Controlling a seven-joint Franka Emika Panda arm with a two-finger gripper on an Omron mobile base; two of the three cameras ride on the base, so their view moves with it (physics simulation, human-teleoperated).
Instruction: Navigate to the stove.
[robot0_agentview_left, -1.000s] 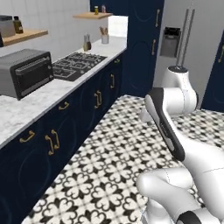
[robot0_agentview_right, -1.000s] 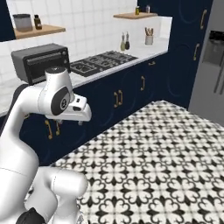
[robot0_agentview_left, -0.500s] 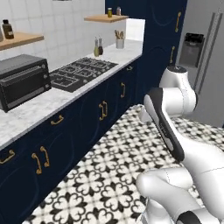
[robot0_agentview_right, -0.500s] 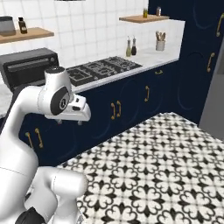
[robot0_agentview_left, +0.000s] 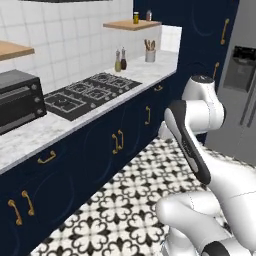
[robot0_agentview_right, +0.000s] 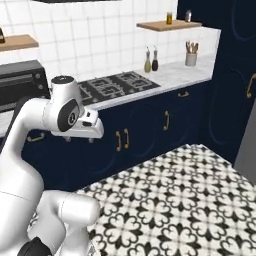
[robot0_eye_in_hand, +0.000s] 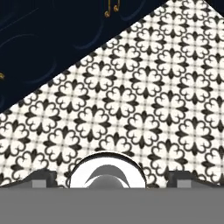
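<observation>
The white arm (robot0_agentview_left: 200, 150) rises folded from the base, its upper link angled up and its wrist tucked near navy cabinet-door height, with the hand pointing down at the black-and-white patterned floor (robot0_eye_in_hand: 144, 96). The gripper (robot0_eye_in_hand: 112, 181) shows just two dark finger tips at the bottom corners of the hand view, wide apart with a white rounded shape between them.

The marble counter (robot0_agentview_left: 55, 132) runs along the left wall above navy cabinets (robot0_agentview_left: 100, 150) with brass handles. The stove (robot0_agentview_left: 90, 92), a flat black gas cooktop with grey grates, is set into that counter, well apart from the gripper, higher than it and off to the arm's left and ahead. In the right base view the stove (robot0_agentview_right: 117, 85) lies just beyond the arm's elbow.

A toaster oven (robot0_agentview_left: 17, 100) stands left of the cooktop; two bottles (robot0_agentview_left: 120, 60) and a utensil crock (robot0_agentview_left: 150, 54) stand beyond it.
</observation>
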